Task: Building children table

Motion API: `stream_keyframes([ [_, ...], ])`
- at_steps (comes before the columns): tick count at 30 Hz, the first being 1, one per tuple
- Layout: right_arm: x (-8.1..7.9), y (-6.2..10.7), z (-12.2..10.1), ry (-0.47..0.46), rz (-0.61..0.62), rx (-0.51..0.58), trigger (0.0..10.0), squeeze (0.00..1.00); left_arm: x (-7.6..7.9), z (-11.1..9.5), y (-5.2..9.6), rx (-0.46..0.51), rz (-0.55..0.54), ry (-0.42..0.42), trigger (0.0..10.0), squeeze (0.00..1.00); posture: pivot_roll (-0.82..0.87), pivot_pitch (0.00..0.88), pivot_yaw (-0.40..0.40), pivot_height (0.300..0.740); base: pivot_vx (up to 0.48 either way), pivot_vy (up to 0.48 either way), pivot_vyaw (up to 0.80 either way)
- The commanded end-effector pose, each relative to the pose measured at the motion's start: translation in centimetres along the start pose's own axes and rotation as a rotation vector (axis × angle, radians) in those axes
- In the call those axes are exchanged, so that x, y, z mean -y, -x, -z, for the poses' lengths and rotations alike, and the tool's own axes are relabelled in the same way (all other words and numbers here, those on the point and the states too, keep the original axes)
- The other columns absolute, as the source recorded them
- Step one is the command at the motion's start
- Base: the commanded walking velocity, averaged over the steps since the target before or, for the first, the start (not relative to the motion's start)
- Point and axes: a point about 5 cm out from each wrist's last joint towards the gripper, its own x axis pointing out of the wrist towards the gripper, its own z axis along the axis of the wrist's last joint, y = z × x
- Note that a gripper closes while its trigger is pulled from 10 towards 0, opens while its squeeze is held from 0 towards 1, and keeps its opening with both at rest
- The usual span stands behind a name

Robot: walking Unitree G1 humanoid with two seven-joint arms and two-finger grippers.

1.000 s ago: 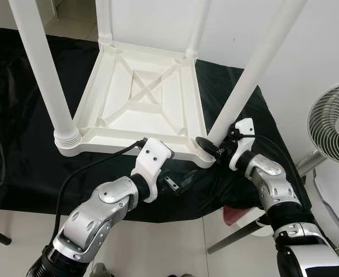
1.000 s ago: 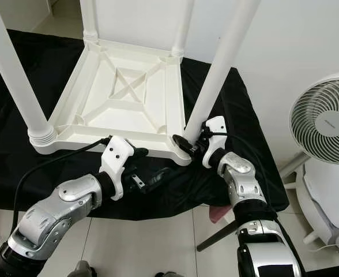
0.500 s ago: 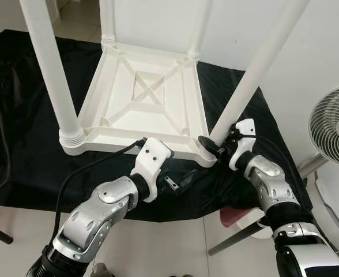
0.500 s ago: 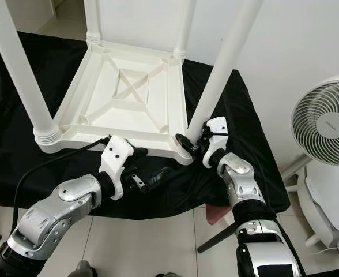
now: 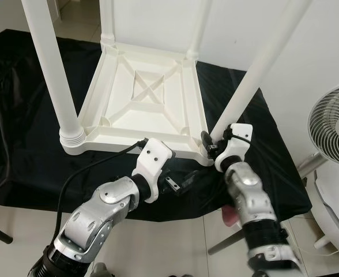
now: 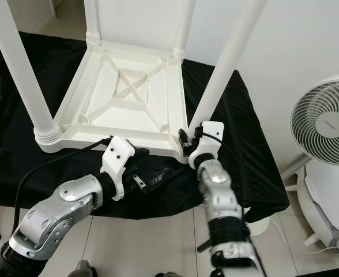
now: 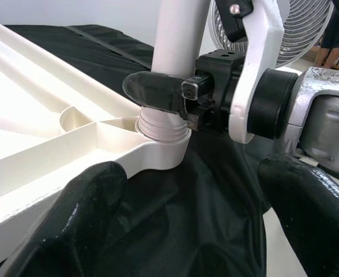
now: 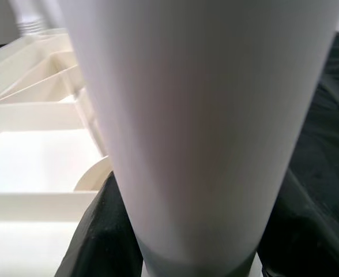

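Right tool (image 5: 211, 145) clenched on the near-right leg (image 6: 227, 66) just above its threaded socket — leg's long axis runs up, leaning right. Left tool (image 7: 187, 231) spread open, ungripped, just before that corner. Children table (image 5: 140, 104) lies upside down on the black-draped counter (image 5: 19, 144), legs up.

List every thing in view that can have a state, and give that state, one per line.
children table: upside down on the black cloth, all four legs standing up.
near right leg: seated in its corner socket, leaning, gripped near its base.
right gripper: shut on the near right leg.
left gripper: open, by the table's near edge, holding nothing.
fan: upright; running or not, cannot tell.
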Motion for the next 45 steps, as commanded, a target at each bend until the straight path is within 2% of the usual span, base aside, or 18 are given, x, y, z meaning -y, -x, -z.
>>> stream_keyframes([
  [1,0.8,0.9,1.8,0.021,0.104,-0.091,0.0,0.0,0.5,0.3,-0.2,-0.01,0.048,0.004,10.0,0.0,0.09,0.106,-0.14,0.74,0.0,0.0,0.0],
  [6,0.5,1.2,1.4,0.037,0.13,-0.096,0.0,0.0,0.6,0.3,-0.4,-0.007,0.05,0.005,10.0,0.0,0.09,0.103,-0.148,0.74,0.0,0.0,0.0],
  [8,0.8,1.2,1.1,0.056,0.125,-0.09,0.5,0.0,0.6,0.4,-0.3,-0.006,0.05,0.004,10.0,0.0,0.09,0.103,-0.148,0.74,0.0,0.0,0.0],
  [9,0.8,1.2,1.1,0.059,0.124,-0.091,10.0,0.0,0.6,0.4,-0.3,-0.007,0.049,0.004,10.0,0.0,0.09,0.102,-0.152,0.74,0.0,0.0,0.0],
  [11,0.7,1.2,1.1,0.05,0.11,-0.088,10.0,0.0,0.6,0.4,-0.3,-0.007,0.047,0.006,10.0,0.0,0.08,0.103,-0.155,0.74,0.0,0.0,0.0],
  [12,0.7,1.3,1.0,0.049,0.098,-0.082,10.0,0.99,0.6,0.4,-0.3,-0.007,0.045,0.007,10.0,0.0,0.08,0.106,-0.157,0.74,0.0,0.0,0.0],
  [14,0.6,1.3,1.0,0.025,0.055,-0.075,10.0,1.0,0.7,0.4,-0.2,-0.007,0.045,0.009,10.0,0.0,0.08,0.106,-0.157,0.74,0.0,0.0,0.0],
  [22,1.8,0.9,0.2,-0.006,-0.123,-0.029,10.0,1.0,0.7,0.4,-0.2,-0.011,0.047,0.009,10.0,0.0,0.07,0.115,-0.146,0.74,0.0,0.0,0.0],
  [23,2.3,0.7,0.1,0.017,-0.16,-0.021,10.0,0.89,0.7,0.4,-0.2,-0.012,0.047,0.008,10.0,0.0,0.07,0.115,-0.146,0.74,0.0,0.0,0.0],
  [24,2.8,0.5,0.0,0.04,-0.233,-0.021,10.0,0.0,0.6,0.4,-0.2,-0.013,0.049,0.007,10.0,0.0,0.07,0.118,-0.137,0.74,0.0,0.0,0.0],
  [26,3.2,0.3,0.0,0.047,-0.305,-0.028,10.0,0.0,0.6,0.4,-0.1,-0.014,0.051,0.006,10.0,0.0,0.07,0.118,-0.137,0.74,0.0,0.0,0.0],
  [27,3.6,0.1,0.1,0.066,-0.391,-0.041,10.0,0.0,0.5,0.4,-0.1,-0.016,0.052,0.004,10.0,0.0,0.07,0.12,-0.129,0.74,0.0,0.0,0.0],
  [35,3.2,-0.5,0.1,0.123,-0.55,-0.046,10.0,0.0,0.3,0.3,-0.1,-0.017,0.049,-0.002,10.0,0.0,0.07,0.122,-0.124,0.74,0.0,0.0,0.0],
  [36,3.1,-0.6,0.1,0.129,-0.567,-0.047,6.8,0.0,0.2,0.2,0.0,-0.018,0.045,-0.003,10.0,0.0,0.09,0.125,-0.129,0.74,0.0,0.0,0.0],
  [37,3.0,-0.7,0.1,0.13,-0.574,-0.046,4.2,0.0,0.2,0.2,0.1,-0.017,0.041,-0.003,10.0,0.0,0.09,0.125,-0.129,0.74,0.0,0.0,0.0],
  [40,3.0,-0.7,0.1,0.13,-0.574,-0.046,4.2,0.0,0.2,0.2,0.1,-0.017,0.041,-0.003,10.0,0.0,0.09,0.125,-0.129,0.74,0.0,0.0,0.0],
  [41,2.9,-0.6,0.2,0.124,-0.575,-0.048,0.0,0.0,0.1,0.2,0.1,-0.017,0.036,-0.002,10.0,0.0,0.09,0.125,-0.129,0.74,0.0,0.0,0.0],
  [45,3.0,-0.7,0.5,0.108,-0.552,-0.047,0.0,0.0,0.1,0.2,0.2,-0.016,0.03,-0.001,10.0,0.0,0.09,0.127,-0.132,0.74,0.0,0.0,0.0],
])
